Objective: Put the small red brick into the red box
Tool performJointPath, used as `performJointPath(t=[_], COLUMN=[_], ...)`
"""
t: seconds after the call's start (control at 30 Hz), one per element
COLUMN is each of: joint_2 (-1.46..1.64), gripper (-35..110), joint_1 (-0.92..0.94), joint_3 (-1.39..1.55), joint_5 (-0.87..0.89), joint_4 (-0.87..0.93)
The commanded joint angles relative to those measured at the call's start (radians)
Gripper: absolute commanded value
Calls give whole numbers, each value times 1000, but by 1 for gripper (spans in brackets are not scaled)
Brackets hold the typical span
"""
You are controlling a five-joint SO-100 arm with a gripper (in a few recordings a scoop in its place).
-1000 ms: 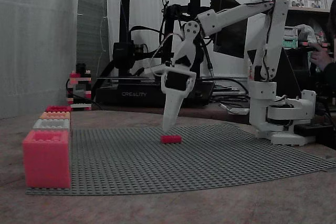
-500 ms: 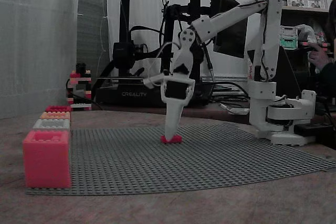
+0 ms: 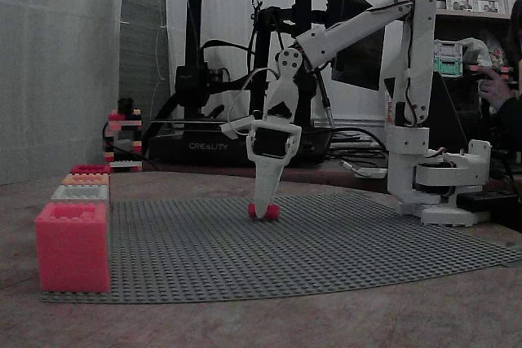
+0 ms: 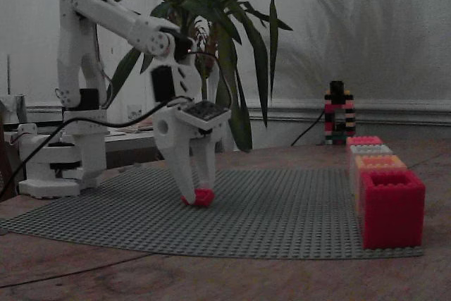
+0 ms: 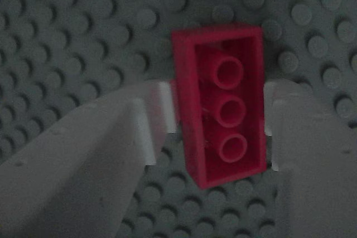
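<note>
Gripper (image 5: pixel 218 137): white two-finger tool, jaws clamped on the long sides of the small red brick; left finger (image 5: pixel 150 132) and right finger (image 5: pixel 276 132) both touching the plastic in the wrist view.

Small red brick (image 5: pixel 218 104): pinched between the fingertips, hollow underside with three round tubes facing the wrist camera, tilted a little with the far end toward 12 o'clock; seen low over the grey studded baseplate (image 5: pixel 67 37), at or just above its studs (contact with the plate cannot be told).

Same grip from the sides: gripper (image 3: pixel 263 211) pointing straight down near the middle of the baseplate (image 3: pixel 326 250) in one fixed view; in the other, gripper (image 4: pixel 197 197) with the brick (image 4: pixel 204 197) showing at its tip.

Handling, as a judgement: light, rigid, smooth moulded plastic; not fragile, but slick enough to pivot or pop out if squeezed off-centre (thin hollow walls give little purchase). Best hold: across the two long walls at mid-length, which looks close to the present grip.

Red box (image 4: pixel 392 206): open-topped, nearest of the lined-up boxes at the baseplate's 3 o'clock edge in that fixed view, well apart from the gripper; orange box (image 4: pixel 379 163) just behind it.
</note>
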Motion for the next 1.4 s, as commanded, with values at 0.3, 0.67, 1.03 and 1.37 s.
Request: performJointPath(t=[0.3,0.67,1.03,1.37], joint_2=[3,-12,-189,-408], gripper=[0,0,0,0], joint_1=[-3,32,121,173], joint_3=[-107,-267,-288,-457], joint_5=[233,709,891,1032], joint_4=[-152,-453,-989,-1178])
